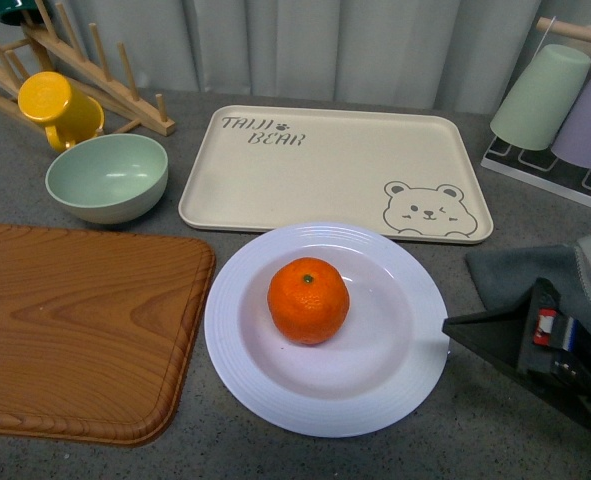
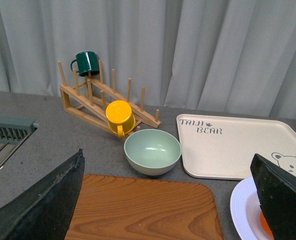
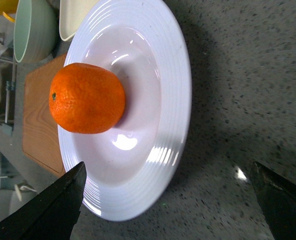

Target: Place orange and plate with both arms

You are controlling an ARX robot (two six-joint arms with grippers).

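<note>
Grey speckled counter (image 1: 405, 455), grey curtain (image 1: 375, 50) | 1 orange (image 1: 308, 300) centred on 1 white plate (image 1: 275, 400); 1 bear tray (image 1: 325, 170); 1 green bowl (image 1: 107, 178); 1 wooden board (image 1: 75, 320) | left gripper (image 2: 167, 155), right gripper (image 3: 169, 165): jaws wide, empty.

In the left wrist view, the left claw (image 2: 167, 156) hid most of the orange (image 2: 264, 229), and the picture's edge cut off the plate (image 2: 242, 207).

Bright, even light w/ glare on plate (image 3: 175, 95) (soft shadows, sharp pics).
</note>
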